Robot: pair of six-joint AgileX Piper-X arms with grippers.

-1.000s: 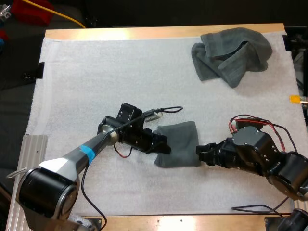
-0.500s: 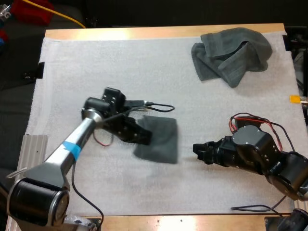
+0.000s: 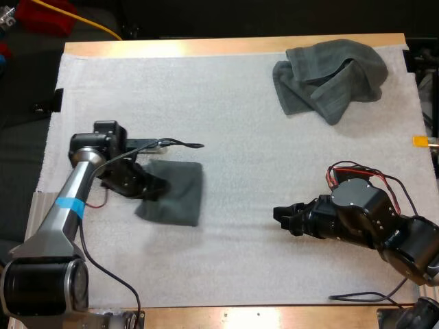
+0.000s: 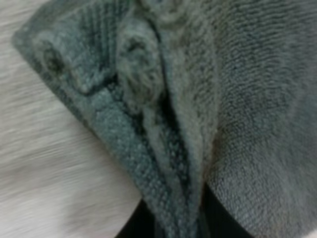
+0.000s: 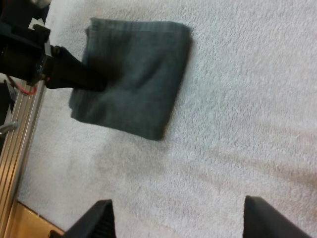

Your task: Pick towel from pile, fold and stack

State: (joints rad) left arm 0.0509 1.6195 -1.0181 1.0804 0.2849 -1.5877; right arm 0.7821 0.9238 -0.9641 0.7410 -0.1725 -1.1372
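- The folded towel (image 3: 180, 193) is being carried leftward by the left gripper as a neat, roughly square pad just above the left side of the white mat (image 3: 226, 137), nearer the near edge than the far one.
- The left gripper (image 3: 158, 188) has its fingers (image 4: 131, 225) clamped on this towel's left edge, with the layered hem pinched between them.
- The right gripper (image 3: 280, 218) sits high over bare mat, well to the right of the folded towel, with its fingers (image 5: 99, 218) apart and touching nothing.
- A crumpled towel (image 3: 330, 75) lies at the far right corner of the worktop (image 3: 206, 46), untouched by either arm.
- Judging by this, one towel is picked and folded. What seems left is releasing it at its stacking spot.
- The crumpled towel has yet to be fetched, folded and laid on top, so the task looks about halfway done.
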